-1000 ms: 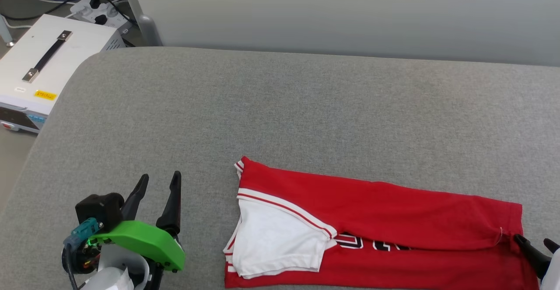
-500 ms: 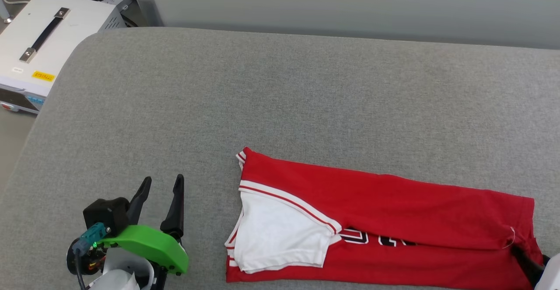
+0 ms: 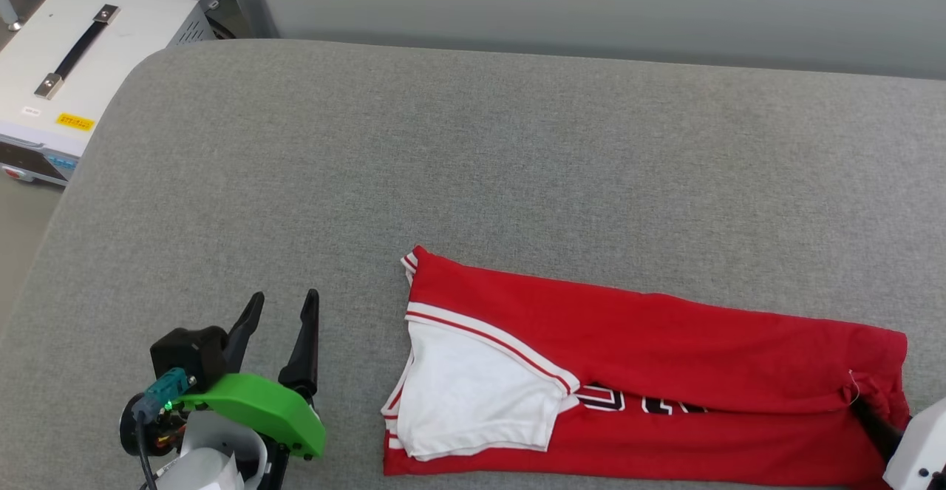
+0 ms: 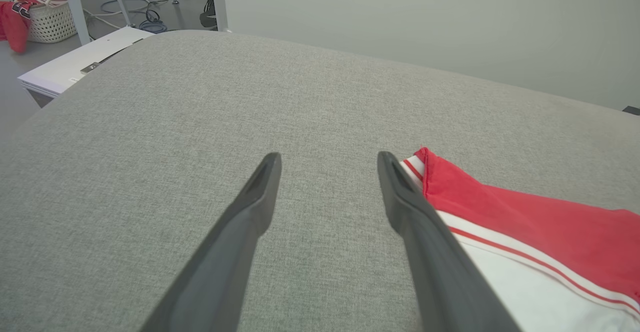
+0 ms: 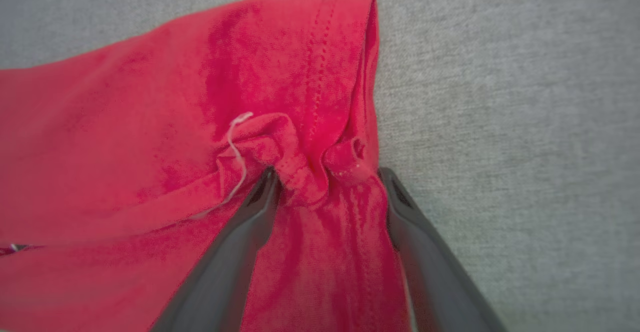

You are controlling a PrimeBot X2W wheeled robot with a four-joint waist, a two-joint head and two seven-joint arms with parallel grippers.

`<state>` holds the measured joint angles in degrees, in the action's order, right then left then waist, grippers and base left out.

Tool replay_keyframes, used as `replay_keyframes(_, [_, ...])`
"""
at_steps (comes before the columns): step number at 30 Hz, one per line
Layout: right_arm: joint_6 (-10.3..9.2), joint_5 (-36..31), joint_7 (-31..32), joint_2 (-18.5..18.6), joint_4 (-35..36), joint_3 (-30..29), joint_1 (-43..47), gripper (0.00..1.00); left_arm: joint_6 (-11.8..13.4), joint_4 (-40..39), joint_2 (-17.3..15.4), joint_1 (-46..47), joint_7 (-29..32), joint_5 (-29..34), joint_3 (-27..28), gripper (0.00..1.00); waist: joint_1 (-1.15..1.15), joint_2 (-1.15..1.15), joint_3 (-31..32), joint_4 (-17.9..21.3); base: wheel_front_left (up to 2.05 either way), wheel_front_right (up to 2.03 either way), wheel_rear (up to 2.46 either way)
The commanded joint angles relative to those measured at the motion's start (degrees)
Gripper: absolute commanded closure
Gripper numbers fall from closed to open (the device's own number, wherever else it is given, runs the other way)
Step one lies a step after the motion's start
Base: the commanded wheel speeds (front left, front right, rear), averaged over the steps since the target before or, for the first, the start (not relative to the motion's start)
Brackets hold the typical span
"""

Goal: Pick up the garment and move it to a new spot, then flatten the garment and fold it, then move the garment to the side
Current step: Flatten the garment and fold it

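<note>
Garment (image 3: 665,357): low in the head view, centre to right edge, lying on the grey fabric worktop (image 3: 473,143). It is already doubled lengthwise into a long red band. The white sleeve (image 3: 473,394) is tucked on top at the band's left end, and black lettering (image 3: 635,403) peeks out below the upper fold.

Right end effector (image 5: 327,177): at the lower right corner of the head view, on the hem end. In the wrist view its fingers stand apart, astride a small bunched ridge of red hem, with cloth touching both inner faces. Not clamped. A loose pale thread (image 5: 235,146) lies just left of the bunch.

Left end effector (image 3: 284,298): lower left of the head view, fingers apart and holding nothing, above bare worktop just beside the collar corner.

Step, as I read it: the fold stage, with the lengthwise fold done and the crosswise fold being set up from the hem.

Next move calls for closing on the bunch deep enough to catch every layer, then lifting low and carrying the hem toward the sleeve end. Risk: a pinch of the top layer alone would peel the fold open.
</note>
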<state>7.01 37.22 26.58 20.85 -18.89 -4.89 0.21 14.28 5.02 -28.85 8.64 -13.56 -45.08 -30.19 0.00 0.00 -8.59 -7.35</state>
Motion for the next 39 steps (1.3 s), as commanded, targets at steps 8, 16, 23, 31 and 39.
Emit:
replay_keyframes(8, [0.47,0.20,-3.63,-0.12,-2.98,3.26,-1.11,1.00,-0.49,0.70,0.36,0.59,0.14,-0.02,-0.47,0.00,0.00,0.00,2.13,-0.11,0.00,0.00,0.00])
replay_keyframes(16, [0.47,-1.01,-7.02,3.03,-3.69,0.39,-1.39,1.00,-0.16,-0.47,0.29,0.01,0.41,-0.34,-0.60,0.00,0.00,0.00,3.56,0.12,0.00,0.00,0.00])
replay_keyframes(23, [0.47,-2.92,-8.10,5.51,-6.41,-5.17,-2.13,1.00,0.14,-0.82,0.32,-1.08,0.32,-0.41,-0.94,0.00,0.00,0.00,5.09,1.07,0.00,0.00,0.00])
replay_keyframes(31, [0.47,-5.31,-8.37,6.11,-4.16,-5.24,-0.68,1.00,0.40,-0.94,0.34,-1.79,0.35,-0.58,-1.23,0.00,0.00,0.00,6.90,1.99,0.00,0.00,0.00])
replay_keyframes(39, [0.47,-5.77,-5.95,1.80,5.58,-2.01,2.49,1.00,0.54,-0.88,0.45,-2.77,0.38,-0.89,-1.63,0.00,0.00,0.00,8.77,2.61,0.00,0.00,0.00])
